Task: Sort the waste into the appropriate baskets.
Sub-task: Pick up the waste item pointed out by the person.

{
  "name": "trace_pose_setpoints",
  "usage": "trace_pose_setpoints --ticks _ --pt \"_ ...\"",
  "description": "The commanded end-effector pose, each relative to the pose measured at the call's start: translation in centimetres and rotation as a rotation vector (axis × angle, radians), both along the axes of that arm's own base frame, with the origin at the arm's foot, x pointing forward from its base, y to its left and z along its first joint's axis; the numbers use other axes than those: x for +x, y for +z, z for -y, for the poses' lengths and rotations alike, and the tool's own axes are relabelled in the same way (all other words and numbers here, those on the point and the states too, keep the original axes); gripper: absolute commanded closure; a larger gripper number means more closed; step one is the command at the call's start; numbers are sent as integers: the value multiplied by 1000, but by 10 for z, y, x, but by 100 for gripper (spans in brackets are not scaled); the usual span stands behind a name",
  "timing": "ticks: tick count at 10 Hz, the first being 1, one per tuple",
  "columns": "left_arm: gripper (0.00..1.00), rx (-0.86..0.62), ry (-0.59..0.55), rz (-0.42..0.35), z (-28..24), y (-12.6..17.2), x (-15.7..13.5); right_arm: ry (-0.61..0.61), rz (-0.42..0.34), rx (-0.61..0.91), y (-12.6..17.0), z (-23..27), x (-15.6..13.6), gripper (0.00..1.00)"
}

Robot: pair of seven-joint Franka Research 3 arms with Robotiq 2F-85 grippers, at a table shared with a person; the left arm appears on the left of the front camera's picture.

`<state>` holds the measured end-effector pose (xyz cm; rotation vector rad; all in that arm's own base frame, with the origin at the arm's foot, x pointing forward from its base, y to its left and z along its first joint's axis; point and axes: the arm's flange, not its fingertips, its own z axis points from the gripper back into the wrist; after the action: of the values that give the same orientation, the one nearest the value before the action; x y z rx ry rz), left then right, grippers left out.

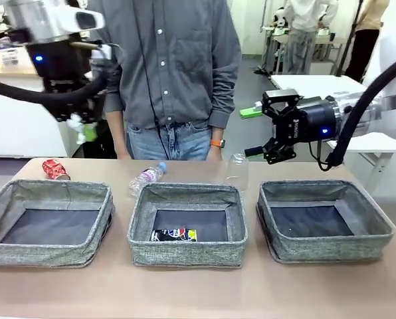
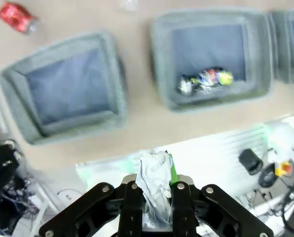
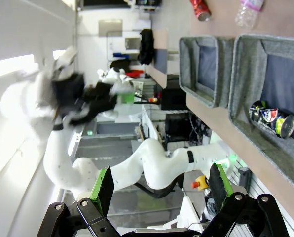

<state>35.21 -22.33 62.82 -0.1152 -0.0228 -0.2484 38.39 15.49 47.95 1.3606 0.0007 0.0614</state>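
My left gripper point(image 2: 154, 197) is shut on a crumpled white paper wad point(image 2: 154, 173) and hangs high above the table's far left corner point(image 1: 82, 126). My right gripper point(image 1: 268, 129) stands open and empty in the air, above and behind the gap between the middle basket point(image 1: 185, 254) and the right basket point(image 1: 331, 247); its green pads point(image 3: 106, 187) are wide apart. A flattened dark printed can point(image 1: 173, 234) lies in the middle basket. The left basket point(image 1: 45, 254) holds nothing. Behind the baskets lie a crushed red can point(image 1: 55, 169), a clear bottle point(image 1: 148, 176) and a clear cup point(image 1: 236, 171).
A person in a grey shirt point(image 1: 171, 60) stands at the table's far edge, behind the bottle and cup. A strip of bare tabletop point(image 1: 198, 292) runs in front of the baskets. A white table point(image 1: 317, 83) stands at the back right.
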Motion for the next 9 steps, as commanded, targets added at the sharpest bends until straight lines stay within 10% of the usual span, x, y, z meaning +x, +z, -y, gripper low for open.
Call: trace_pose_setpoints --ticks 1,9 --pt "88 -45 -20 39 84 33 -14 8 -18 -11 4 0 2 0" --pt "88 -117 9 217 177 140 -37 8 -18 -11 4 0 2 0"
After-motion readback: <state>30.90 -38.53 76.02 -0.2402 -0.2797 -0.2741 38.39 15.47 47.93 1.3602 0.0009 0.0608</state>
